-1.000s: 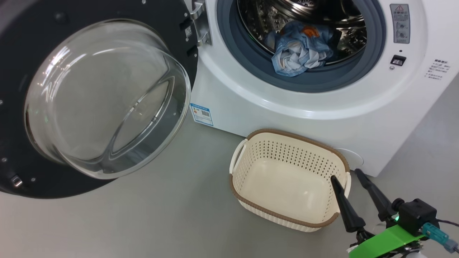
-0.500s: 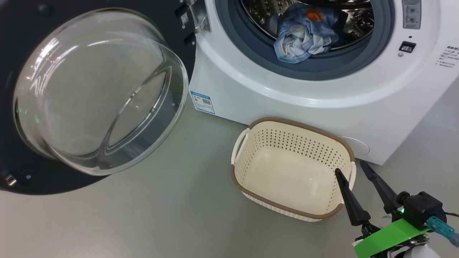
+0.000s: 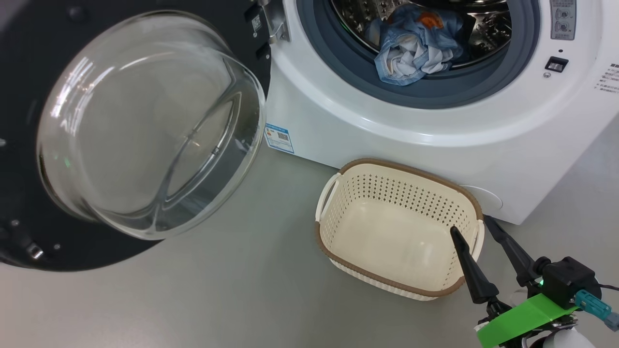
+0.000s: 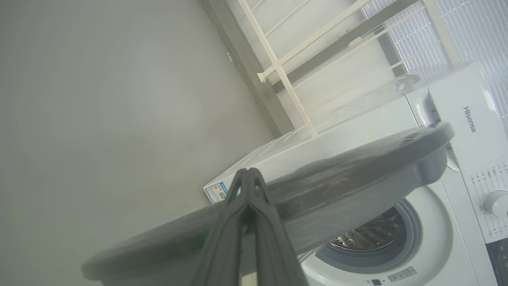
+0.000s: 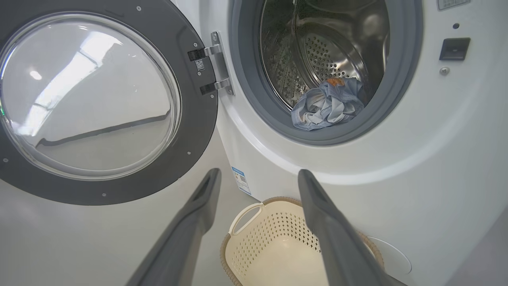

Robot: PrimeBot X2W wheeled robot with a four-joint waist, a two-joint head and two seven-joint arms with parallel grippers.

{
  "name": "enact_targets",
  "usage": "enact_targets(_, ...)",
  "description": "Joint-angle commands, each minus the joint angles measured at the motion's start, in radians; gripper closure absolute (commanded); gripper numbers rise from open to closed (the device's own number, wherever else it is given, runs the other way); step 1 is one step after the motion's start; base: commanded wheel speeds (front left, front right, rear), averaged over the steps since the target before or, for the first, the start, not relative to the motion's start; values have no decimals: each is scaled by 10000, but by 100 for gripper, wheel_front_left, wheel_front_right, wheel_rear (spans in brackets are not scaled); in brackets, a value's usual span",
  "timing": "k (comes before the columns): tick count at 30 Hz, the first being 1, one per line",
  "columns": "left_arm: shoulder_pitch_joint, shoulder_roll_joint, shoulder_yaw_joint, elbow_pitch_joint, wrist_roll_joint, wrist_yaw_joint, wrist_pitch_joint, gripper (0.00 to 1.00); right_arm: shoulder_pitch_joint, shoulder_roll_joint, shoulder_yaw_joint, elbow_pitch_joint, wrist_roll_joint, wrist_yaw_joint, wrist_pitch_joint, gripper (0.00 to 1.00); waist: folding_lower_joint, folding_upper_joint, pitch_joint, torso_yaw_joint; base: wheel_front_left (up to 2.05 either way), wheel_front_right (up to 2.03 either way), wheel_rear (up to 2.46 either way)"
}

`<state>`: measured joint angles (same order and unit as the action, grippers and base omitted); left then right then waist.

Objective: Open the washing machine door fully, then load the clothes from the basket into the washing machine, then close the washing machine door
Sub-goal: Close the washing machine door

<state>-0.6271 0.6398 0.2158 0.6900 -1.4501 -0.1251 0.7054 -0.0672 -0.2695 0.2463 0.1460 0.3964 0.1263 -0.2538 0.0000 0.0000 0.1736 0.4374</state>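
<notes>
The washing machine stands with its door swung wide to the left, glass bowl bulging toward me. A crumpled light blue bundle of clothes with an orange spot and pale folds lies at the drum's front lip; the cream and orange garment cannot be told apart. The basket sits on the floor before the machine with nothing in it. My right gripper hangs open at the basket's right rim, one finger over the inside. My left gripper is shut, its tips against the door's outer side.
Grey floor spreads around the basket and under the door. A blue label marks the machine's lower corner. Behind the machine in the left wrist view are a wall and a cream railing. The steel drum is deep behind the clothes.
The whole head picture has shifted up and slightly right, so the camera moved. The right gripper stays open by the basket's right rim. Clothes and basket lie as before.
</notes>
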Motion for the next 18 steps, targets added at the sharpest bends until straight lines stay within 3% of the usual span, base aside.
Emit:
enact_targets(1, 133, 467, -11, -520, -177, -55, 497, 100, -198, -94, 151, -181, -95, 44, -80, 0, 0, 0, -64, 24, 0, 0, 0)
enact_targets(18, 1250, 421, -946, -3584, -1242, -55, 3200, 100, 336, 125, -40, -75, -2, 44, -80, 0, 0, 0, -936, 143, 0, 0, 0)
